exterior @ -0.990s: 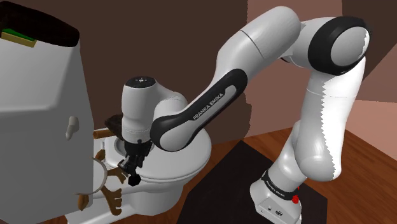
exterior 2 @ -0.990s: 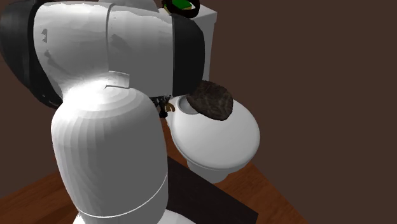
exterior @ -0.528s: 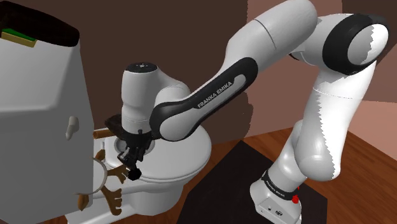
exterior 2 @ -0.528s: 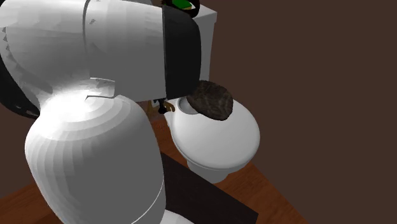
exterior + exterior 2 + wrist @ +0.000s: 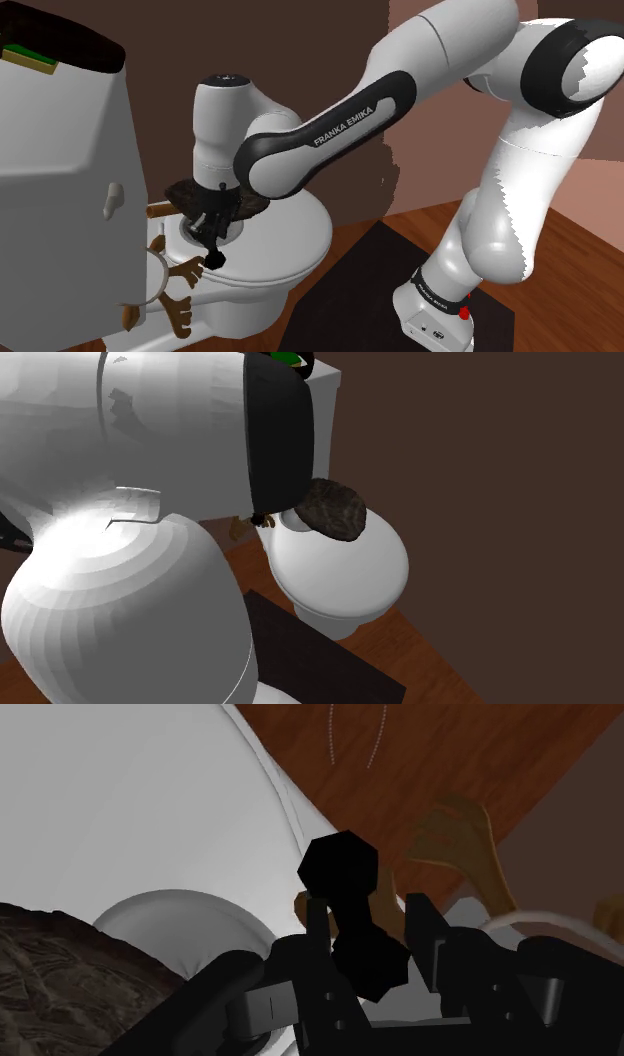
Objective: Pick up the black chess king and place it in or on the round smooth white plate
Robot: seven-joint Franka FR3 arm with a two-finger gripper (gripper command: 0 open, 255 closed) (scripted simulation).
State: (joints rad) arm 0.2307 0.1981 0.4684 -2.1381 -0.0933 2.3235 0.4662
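Lifted slightly toward the plate vs. prev. frame, black chess king (image 5: 342, 874) hangs clasped between the narrowed fingers of gripper (image 5: 369, 906), over toilet lid (image 5: 130, 794) near white plate (image 5: 185, 909); risk: dark rock (image 5: 60, 969) crowding plate may knock king loose on approach.

One black chess king (image 5: 342, 872), one round white plate (image 5: 180, 909), one dark mottled rock (image 5: 335, 510), one white toilet (image 5: 345, 572).

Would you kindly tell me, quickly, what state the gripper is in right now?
Gripper: closed, holding the black chess king between its fingers.
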